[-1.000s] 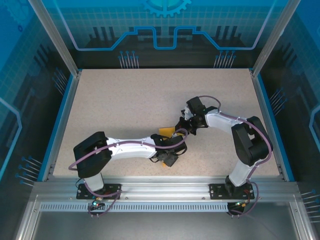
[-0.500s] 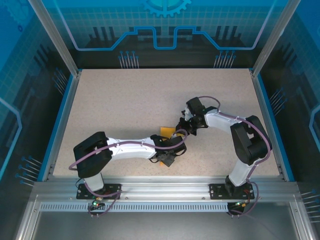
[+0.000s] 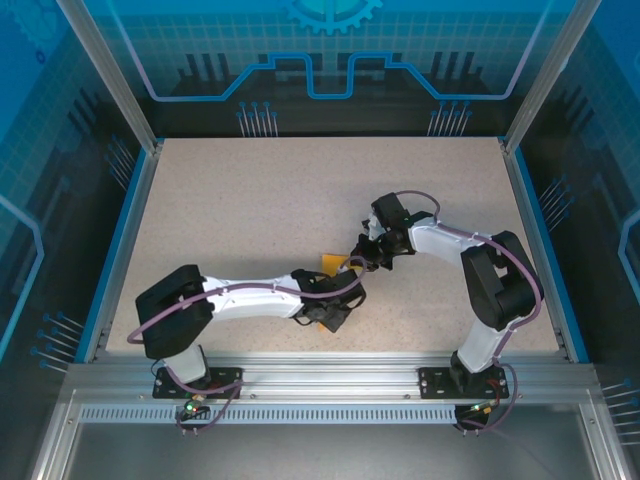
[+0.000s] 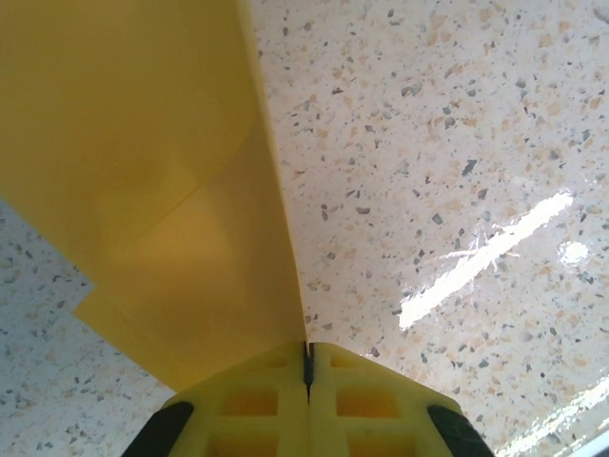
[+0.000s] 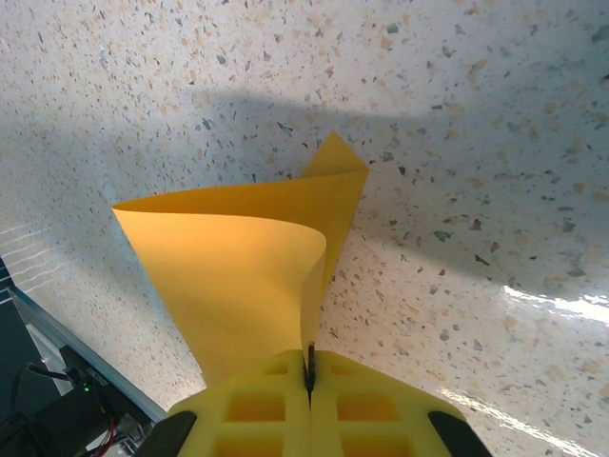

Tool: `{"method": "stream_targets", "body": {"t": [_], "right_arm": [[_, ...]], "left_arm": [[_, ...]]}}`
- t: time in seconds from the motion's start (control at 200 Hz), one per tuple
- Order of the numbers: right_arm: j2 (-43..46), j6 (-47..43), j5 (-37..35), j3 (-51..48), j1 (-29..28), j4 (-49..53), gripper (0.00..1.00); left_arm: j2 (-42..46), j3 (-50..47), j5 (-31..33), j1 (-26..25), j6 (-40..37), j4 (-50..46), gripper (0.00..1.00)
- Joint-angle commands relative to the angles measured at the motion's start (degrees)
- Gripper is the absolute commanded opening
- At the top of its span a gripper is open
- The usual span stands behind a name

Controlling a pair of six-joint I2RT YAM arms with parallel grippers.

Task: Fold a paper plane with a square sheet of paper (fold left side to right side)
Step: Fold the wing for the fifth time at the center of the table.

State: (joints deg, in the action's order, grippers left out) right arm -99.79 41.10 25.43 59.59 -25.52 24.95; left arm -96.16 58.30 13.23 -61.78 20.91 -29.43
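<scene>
We see the square sheet of paper (image 3: 331, 264) near the middle of the speckled table (image 3: 250, 200), caught between both arms. Our left gripper (image 4: 307, 354) has its yellow jaws pressed together on one edge of the orange sheet. The right gripper (image 5: 309, 360) is likewise clamped on another edge, and the paper bows in a loose curl.
</scene>
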Motion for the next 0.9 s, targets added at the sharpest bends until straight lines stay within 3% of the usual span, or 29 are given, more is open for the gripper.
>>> {"method": "stream_targets", "body": {"t": [0.0,0.15,0.38,0.6,0.895], "right_arm": [[0.8,-0.8,-0.6,1.1,-0.7,0.9,0.05],[7.2,-0.7,-4.2,-1.7,0.1,-3.5,0.31],[17.6,-2.9,-10.4,-8.8,2.1,-7.2,0.62],[21.6,-6.1,-11.0,-16.4,2.1,-11.0,0.65],[21.0,-4.0,-11.8,-21.4,-3.9,-20.0,0.65]], "left_arm": [[4.1,-2.6,-5.2,2.0,0.0,3.1,0.0],[8.5,-6.8,-13.8,6.1,0.0,7.9,0.0],[10.7,-12.1,-27.9,13.7,1.0,15.7,0.0],[8.9,-14.2,-39.2,19.7,3.8,21.8,0.0],[4.5,-16.9,-49.5,26.4,9.3,30.1,0.0]]}}
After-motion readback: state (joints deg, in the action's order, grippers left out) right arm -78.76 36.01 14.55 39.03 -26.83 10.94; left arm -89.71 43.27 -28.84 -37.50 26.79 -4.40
